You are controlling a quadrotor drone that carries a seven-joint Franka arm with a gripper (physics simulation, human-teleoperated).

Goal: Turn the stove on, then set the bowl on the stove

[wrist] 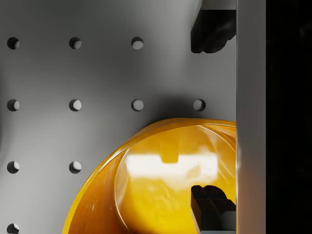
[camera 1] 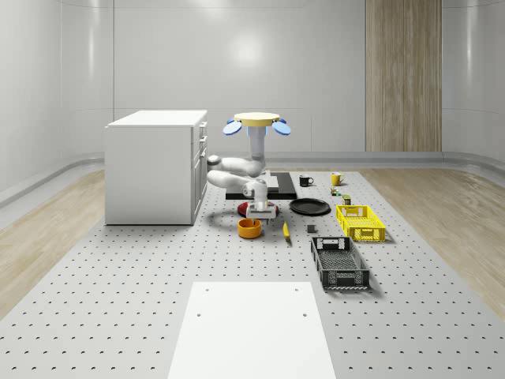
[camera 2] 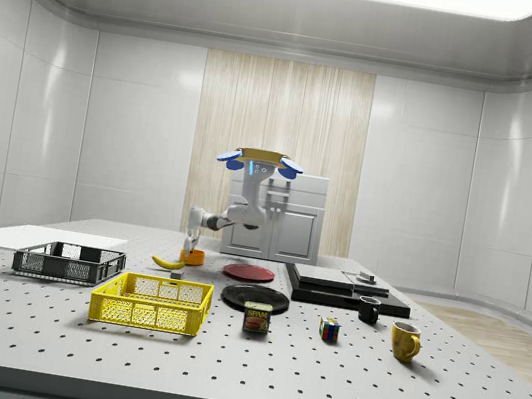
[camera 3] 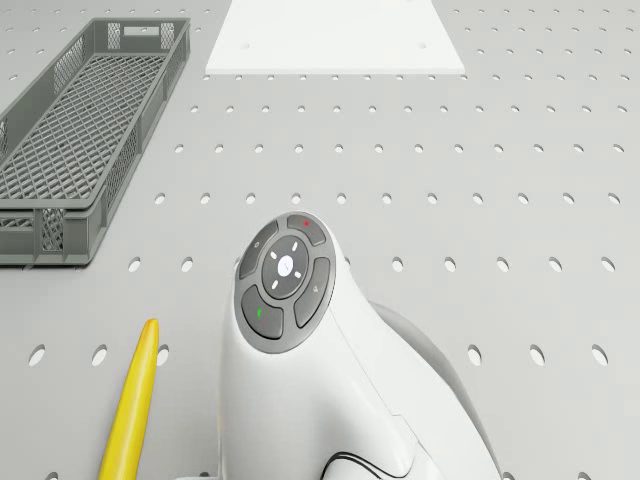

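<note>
1. Drone (camera 1: 256, 120) hovered above the tabletop (camera 1: 118, 316), just beside the white cabinet (camera 1: 154, 167) and over the near edge of the black stove (camera 1: 278, 185); the arm (camera 1: 237, 170) folded down and forward from it.
2. Hand (camera 1: 259, 211) pointed down right over the orange bowl (camera 1: 249, 227). In the wrist view the two fingertips (wrist: 212, 31) stood apart, one over bare tabletop outside the bowl (wrist: 161, 180), the other over its inside, so the rim lay between them. Hand was open; can't tell if it touched the rim.
3. Bowl sat on the tabletop in front of the stove, not on it. In the side view the bowl (camera 2: 193, 256) was well to the side view's left of the stove (camera 2: 343, 288).
4. Red plate (camera 1: 254, 208) lay between bowl and stove, partly hidden by the hand. Black plate (camera 1: 309, 207) was just to the whole-scene view's right of it.
5. Banana (camera 1: 286, 230) lay near the bowl, on the whole-scene view's right; also seen from the drone (camera 3: 133, 400).
6. Grey crate (camera 1: 339, 263) and yellow crate (camera 1: 360, 222) were farther right in the whole-scene view; the white sheet (camera 1: 252, 328) lay at the near end.
</note>
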